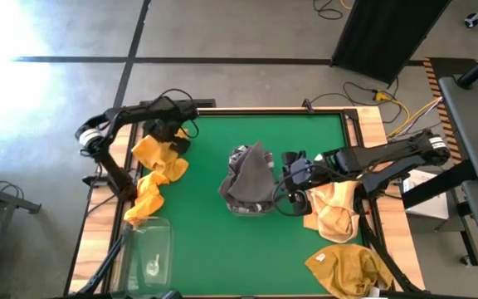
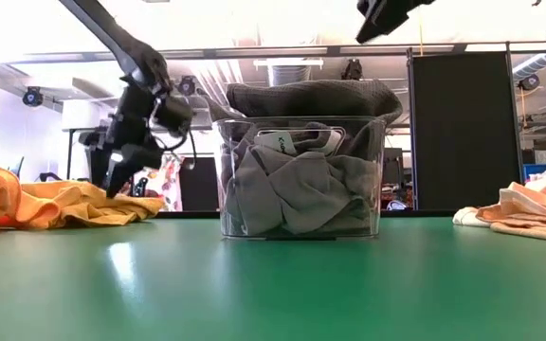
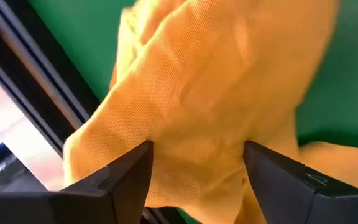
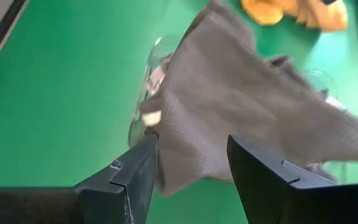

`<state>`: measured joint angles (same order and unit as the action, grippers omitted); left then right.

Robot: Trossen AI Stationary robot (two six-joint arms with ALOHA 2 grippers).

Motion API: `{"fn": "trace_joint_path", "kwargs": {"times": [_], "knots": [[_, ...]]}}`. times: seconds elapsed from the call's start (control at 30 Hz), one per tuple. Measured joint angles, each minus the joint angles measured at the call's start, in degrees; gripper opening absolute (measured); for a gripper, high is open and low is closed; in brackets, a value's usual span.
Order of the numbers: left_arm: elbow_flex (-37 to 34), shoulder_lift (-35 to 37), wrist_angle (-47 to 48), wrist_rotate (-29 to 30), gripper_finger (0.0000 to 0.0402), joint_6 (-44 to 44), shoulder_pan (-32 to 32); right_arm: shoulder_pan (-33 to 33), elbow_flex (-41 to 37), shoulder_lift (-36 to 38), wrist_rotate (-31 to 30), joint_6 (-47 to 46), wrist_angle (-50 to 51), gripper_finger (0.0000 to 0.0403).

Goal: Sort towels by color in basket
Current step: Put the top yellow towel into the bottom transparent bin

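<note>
A clear basket (image 1: 250, 203) (image 2: 297, 175) at the table's middle holds dark grey towels (image 2: 292, 189). One more grey towel (image 1: 251, 166) (image 4: 241, 106) is draped over its top. My right gripper (image 1: 291, 176) (image 4: 191, 146) hangs open, high beside the basket's right side, above that towel; only its tip (image 2: 382, 14) shows in the low view. My left gripper (image 1: 171, 137) (image 2: 114, 185) (image 3: 197, 155) is open and points down over a mustard-yellow towel (image 1: 158, 156) (image 3: 210, 93) that lies bunched at the table's left edge. My left gripper's open fingers (image 3: 129, 171) stand on either side of a raised fold of the yellow towel (image 3: 197, 130), coming from above. I cannot tell whether they touch it. The towel rests on the table.
A second yellow towel (image 1: 146, 198) lies nearer along the left edge, beside an empty clear basket (image 1: 152, 249) at the near left corner. More yellow and pale orange towels (image 1: 334, 208) (image 1: 347, 267) (image 2: 529, 213) lie along the right side. Bare green mat (image 1: 247, 257) spans the near middle.
</note>
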<state>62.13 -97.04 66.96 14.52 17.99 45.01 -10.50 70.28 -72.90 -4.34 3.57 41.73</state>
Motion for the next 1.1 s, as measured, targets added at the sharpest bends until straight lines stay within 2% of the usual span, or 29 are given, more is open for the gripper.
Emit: {"fn": "trace_joint_path", "kwargs": {"times": [0.2, 0.33, 0.43, 0.57, 0.6, 0.73, 0.83, 0.97, 1.1], "knots": [[0.12, -5.67, 2.23, 1.26, 0.0233, -0.49, -0.1, -0.46, -1.75, -0.28, -0.13, -2.59, -0.12, 0.0187], [1.22, -6.1, 3.74, 1.46, 0.0201, -0.58, -0.04, -0.58, -2.42, -0.31, -0.13, -3.69, -0.12, 0.0188], [1.52, -6.1, 4.43, 1.46, 0.0146, -0.86, -0.07, -0.66, -2.92, -0.31, -0.13, -3.82, -0.06, 0.0189], [1.55, -6.07, 4.39, 2.21, 0.0035, -1.39, 0.0, -0.74, -3.11, -0.31, -0.13, -4.55, -0.11, 0.0183], [1.55, -6.06, 4.39, 2.94, 0.0018, -1.08, 0.0, -0.93, -3.13, -0.31, -0.14, -4.58, -0.09, 0.0182], [1.91, -5.24, 5.8, 3.63, 0.0006, -0.94, -0.79, -2.02, -3.15, -0.31, -0.11, -4.67, -0.08, 0.0174], [3.0, -2.07, 8.22, 3.6, 0.0002, -0.11, -2.74, -2.86, -3.15, -0.31, -0.11, -4.65, -0.09, 0.017], [5.63, 5.03, 12.8, 3.5, 0.0, 2.12, -6.99, -3.17, -3.15, -0.28, -0.13, -4.5, -0.12, 0.0163], [8.26, 14.28, 16.66, 1.51, 0.0, 4.79, -14.03, -3.13, -3.15, -0.28, -0.2, -3.7, -0.62, 0.0157]]}}
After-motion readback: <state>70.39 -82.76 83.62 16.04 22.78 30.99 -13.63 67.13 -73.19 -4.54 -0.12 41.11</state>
